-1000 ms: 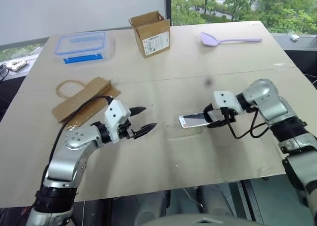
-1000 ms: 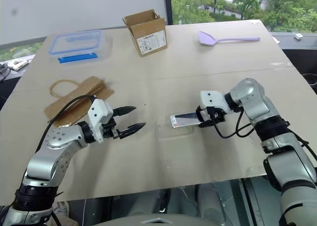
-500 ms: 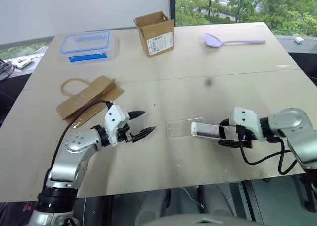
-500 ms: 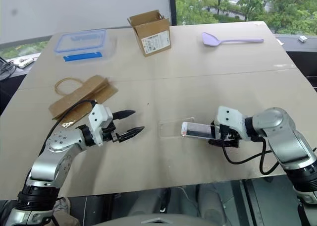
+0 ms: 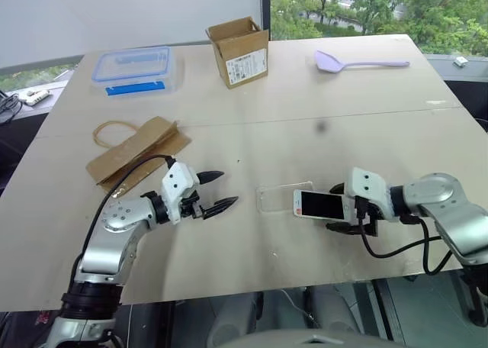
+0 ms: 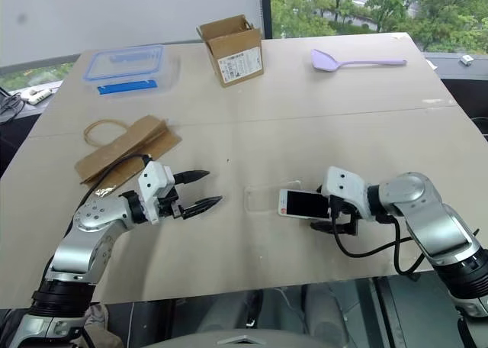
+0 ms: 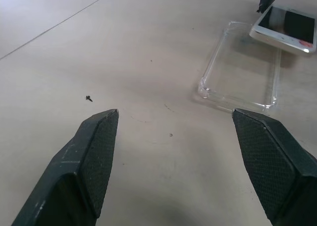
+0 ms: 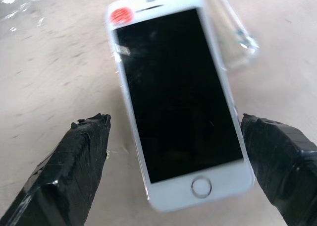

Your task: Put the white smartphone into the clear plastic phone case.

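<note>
Test-lab setup: bare plywood table (image 5: 252,134) by a window (image 5: 366,4) (trees outside).

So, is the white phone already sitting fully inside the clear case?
No, the phone lies beside the case, with just one end over its edge.

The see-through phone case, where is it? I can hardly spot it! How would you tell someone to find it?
Look at the near middle of the big tan table, between the two robot arms. The phone case lies flat there, with the white phone at its right end, partly over its edge. It is the only thing you can see the table through, with just shiny edges and rounded corners; the blue-lidded box is far away.
</note>
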